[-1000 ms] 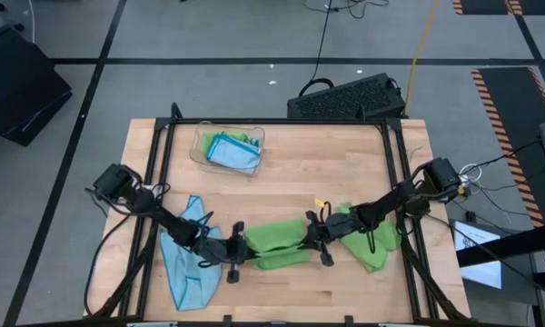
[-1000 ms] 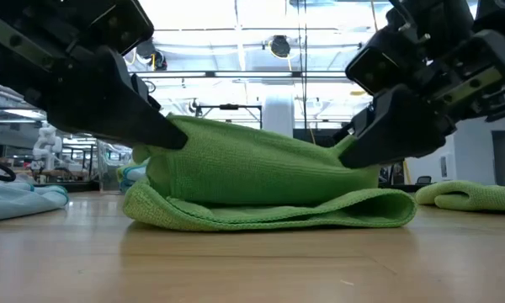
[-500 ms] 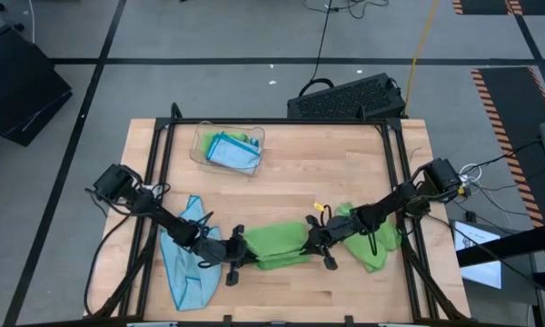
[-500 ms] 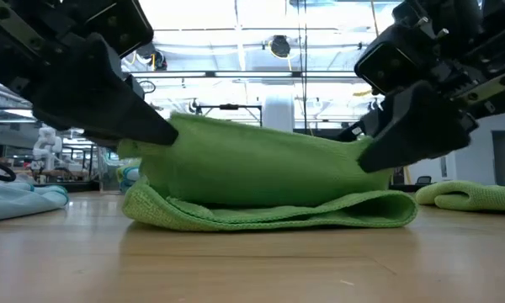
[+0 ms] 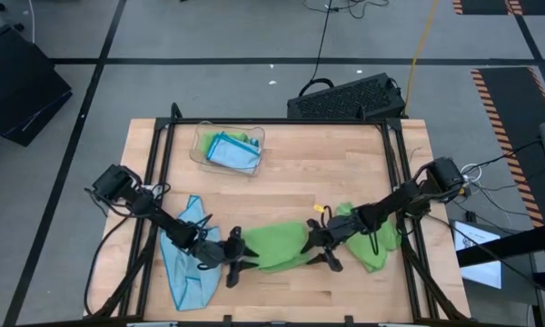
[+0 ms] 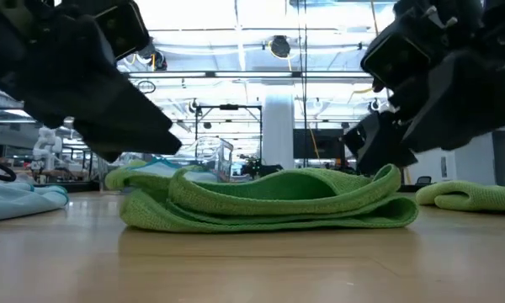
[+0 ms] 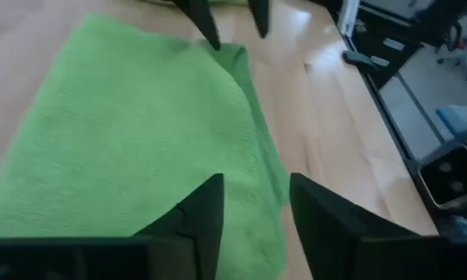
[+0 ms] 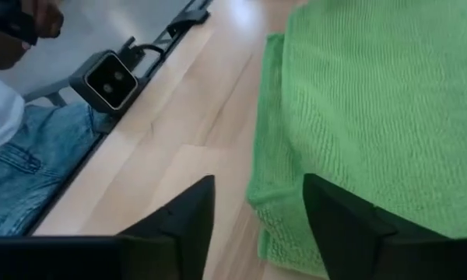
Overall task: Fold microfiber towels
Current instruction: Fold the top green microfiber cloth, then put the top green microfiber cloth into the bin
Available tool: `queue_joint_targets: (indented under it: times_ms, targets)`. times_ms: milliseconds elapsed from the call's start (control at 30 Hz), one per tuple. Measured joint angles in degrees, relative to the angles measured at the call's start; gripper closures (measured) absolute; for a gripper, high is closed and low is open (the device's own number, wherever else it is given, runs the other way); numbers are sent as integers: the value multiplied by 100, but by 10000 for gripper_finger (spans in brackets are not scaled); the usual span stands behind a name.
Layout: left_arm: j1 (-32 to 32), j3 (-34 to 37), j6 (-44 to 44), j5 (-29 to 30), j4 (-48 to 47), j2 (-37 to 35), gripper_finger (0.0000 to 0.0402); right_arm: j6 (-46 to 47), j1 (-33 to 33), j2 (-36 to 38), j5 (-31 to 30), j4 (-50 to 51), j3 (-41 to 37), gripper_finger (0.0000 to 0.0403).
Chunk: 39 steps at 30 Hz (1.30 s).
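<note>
A lime green microfiber towel (image 5: 277,247) lies folded in several layers near the table's front edge, with its fold toward the front (image 6: 269,202). My left gripper (image 5: 239,255) stands open just above its left end, its fingers (image 7: 202,218) spread over the towel's corner (image 7: 132,148). My right gripper (image 5: 322,255) stands open just above the right end (image 8: 373,101). In the low view my left gripper (image 6: 143,135) and right gripper (image 6: 387,147) hang on either side, and the cloth sags between them.
A light blue towel (image 5: 189,259) lies crumpled at the front left and another green towel (image 5: 374,241) at the front right. A clear tray (image 5: 204,145) with folded towels stands at the far left. A black case sits beyond the far edge.
Both grippers have opened and let go of the green towel's raised upper layer. That layer had been held up between them like a tent; it has dropped and now lies slack on the layers below. The left hand has hardly moved; the right has moved a little to the right in the low view.
</note>
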State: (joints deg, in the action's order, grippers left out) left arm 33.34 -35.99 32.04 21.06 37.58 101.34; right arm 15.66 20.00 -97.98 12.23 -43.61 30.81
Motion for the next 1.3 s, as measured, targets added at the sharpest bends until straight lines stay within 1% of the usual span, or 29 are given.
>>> queue_joint_targets:
  times_ms: [100, 133, 233, 267, 333, 433, 500, 600, 733, 867, 933, 1000, 1133, 1167, 1300]
  targets:
    - [-43, 2, -43, 165, 215, 0, 242, -54, -60, 266, -8, 89, 0, 194]
    - [-69, 2, -55, 197, 323, 0, 242, -61, -79, 344, -93, 16, 0, 192]
    - [-172, 2, -129, 291, 438, -4, 248, -22, -79, 357, -844, -410, 0, 194]
    - [-207, 2, -125, 301, 426, -3, 253, -16, -76, 286, -959, -571, 0, 197]
    - [-241, 2, -138, 304, 401, -2, 266, 8, -80, 56, -991, -961, 2, 207]
    - [-247, 2, -222, 302, 407, -2, 290, 192, -61, -430, -1174, -1549, 56, 231]
    - [-253, 2, -257, 305, 411, -2, 305, 280, -45, -777, -1356, -1754, 170, 252]
    - [-251, 2, -323, 345, 365, 19, 327, 261, -4, -1301, -1384, -1775, 472, 285]
    - [-236, 4, -283, 443, 324, 289, 353, 247, 38, -1991, -1339, -1751, 819, 327]
    - [-236, 5, 0, 444, 314, 690, 379, 186, 40, -2344, -1391, -1919, 938, 360]
    - [-236, 7, 16, 446, 437, 737, 392, 210, 42, -2368, -1391, -1882, 903, 372]
    - [-236, 7, -148, 448, 796, 734, 398, 232, 42, -2311, -1338, -1861, 874, 382]
    - [-249, -2, -877, 450, 1881, 731, 386, 181, 51, -1945, -1153, -1690, 773, 392]
    - [-266, -16, -971, 450, 2019, 728, 383, 125, 58, -1843, -1128, -1664, 767, 393]
    - [-396, -126, -1034, 454, 1714, 792, 386, -316, 47, -1342, -1139, -1703, 710, 393]
